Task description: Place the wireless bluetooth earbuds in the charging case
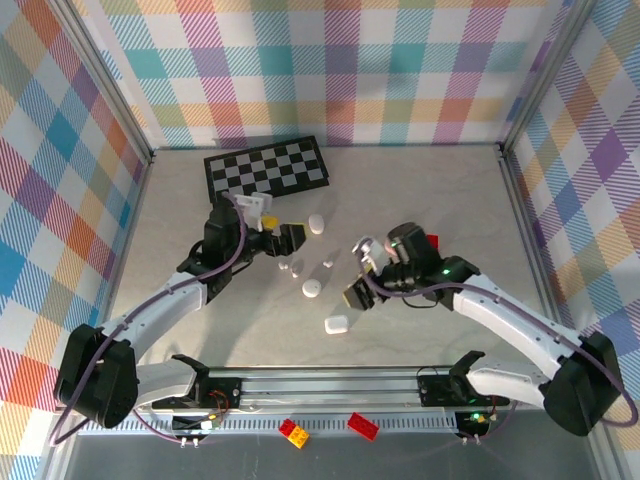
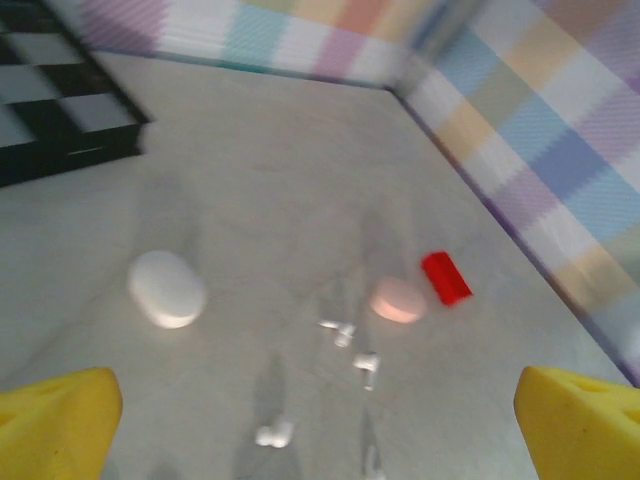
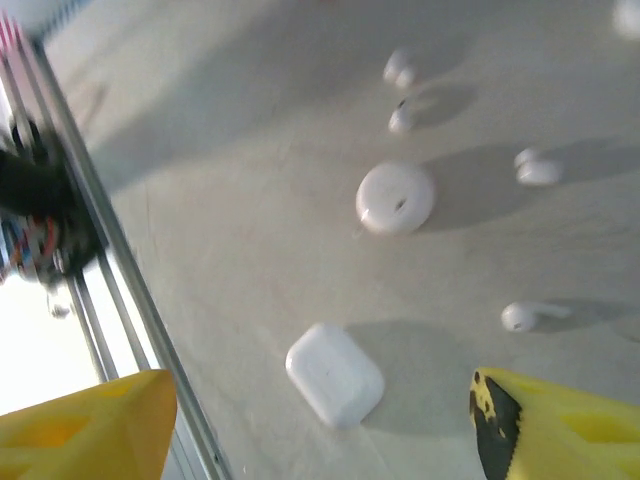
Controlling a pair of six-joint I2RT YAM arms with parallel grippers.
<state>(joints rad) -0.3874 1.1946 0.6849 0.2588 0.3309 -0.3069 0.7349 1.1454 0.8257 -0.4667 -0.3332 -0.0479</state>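
Right wrist view: right gripper [image 3: 322,400] gapes empty above loose earbuds [image 3: 520,317], so pinching one bud probably comes next.

I'm looking into a small booth closed in on three sides by the same pastel plaid fabric of pink, teal, orange and purple squares: the back wall [image 1: 340,70], the left wall [image 1: 50,200] and the right wall [image 1: 590,200]. Bare aluminium posts [image 1: 118,92] run up the two back corners where the panels meet. Underfoot is a pale grey, faintly mottled matte tabletop [image 1: 440,190], with a silver slotted aluminium rail [image 1: 330,382] along its near edge. Light falls at a slant, leaving soft, long shadows. Past the rail, the right wrist view has a washed-out white patch [image 3: 40,340].
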